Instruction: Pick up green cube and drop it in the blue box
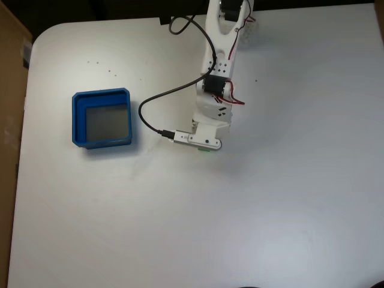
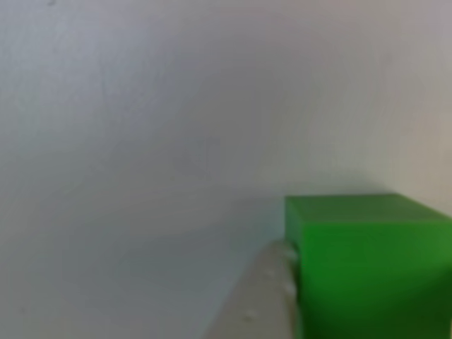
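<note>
Basically parked right over the green cube (image 2: 367, 265), with just a sliver of green peeking out under the hand (image 1: 206, 147) in the fixed view. Close-up other view: one pale finger (image 2: 265, 300) pressed up against the cube's left face, cube sitting on the white table (image 1: 288, 198). Other finger out of frame, so can't tell if actually clamped or just touching on one side. Blue box (image 1: 102, 118) well off to the left in the fixed view, nothing inside but grey bottom.

Tips for the grab, judging from this: square up on opposite flat faces, not corners, and squeeze fully before lifting. Straight up first, high enough to clear the box walls, then swing across. Worth watching the black cable (image 1: 157, 99) looping between arm and box, could snag.
</note>
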Available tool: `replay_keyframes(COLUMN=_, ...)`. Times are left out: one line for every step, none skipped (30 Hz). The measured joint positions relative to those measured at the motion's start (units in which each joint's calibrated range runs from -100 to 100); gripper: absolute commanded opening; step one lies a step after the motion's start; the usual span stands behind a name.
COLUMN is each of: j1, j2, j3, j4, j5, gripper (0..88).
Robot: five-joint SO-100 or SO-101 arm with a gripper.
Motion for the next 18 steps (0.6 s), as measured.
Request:
replay_keyframes(j1=0.3, j2=0.0, j3=0.0, j4=0.0, j5=0.0, gripper=2.9)
replay_keyframes(j1=0.6, j2=0.0, j3=0.0, j4=0.0, j5=0.0, gripper=2.9)
replay_keyframes(j1=0.8, j2=0.0, j3=0.0, j4=0.0, j5=0.0, gripper=2.9)
replay_keyframes(j1=1.1, j2=-0.1, j3=0.0, j4=0.0, j5=0.0, gripper=2.9)
replay_keyframes(j1=1.1, j2=-0.1, j3=0.0, j4=0.0, j5=0.0, gripper=2.9)
replay_keyframes(j1=1.3, j2=-0.2, j3=0.0, j4=0.0, j5=0.0, gripper=2.9)
replay_keyframes(j1=1.4, j2=-0.5, j3=0.0, j4=0.0, j5=0.0, gripper=2.9)
replay_keyframes(j1=1.5, j2=-0.5, j3=0.0, j4=0.0, j5=0.0, gripper=2.9)
replay_keyframes(j1=1.6, j2=-0.5, j3=0.0, j4=0.0, j5=0.0, gripper=2.9)
replay_keyframes(j1=1.6, j2=-0.5, j3=0.0, j4=0.0, j5=0.0, gripper=2.9)
replay_keyframes(j1=1.6, j2=-0.6, j3=0.0, j4=0.0, j5=0.0, gripper=2.9)
replay_keyframes(j1=1.6, j2=-1.1, j3=0.0, j4=0.0, j5=0.0, gripper=2.9)
replay_keyframes(j1=1.6, j2=-1.7, j3=0.0, j4=0.0, j5=0.0, gripper=2.9)
replay_keyframes(j1=1.8, j2=-2.7, j3=0.0, j4=0.0, j5=0.0, gripper=2.9)
replay_keyframes(j1=2.0, j2=-3.5, j3=0.0, j4=0.0, j5=0.0, gripper=2.9)
replay_keyframes(j1=2.3, j2=-4.4, j3=0.0, j4=0.1, j5=0.0, gripper=2.9)
replay_keyframes(j1=2.8, j2=-5.3, j3=0.0, j4=0.3, j5=0.0, gripper=2.9)
replay_keyframes(j1=3.1, j2=-6.2, j3=0.0, j4=0.5, j5=0.0, gripper=2.9)
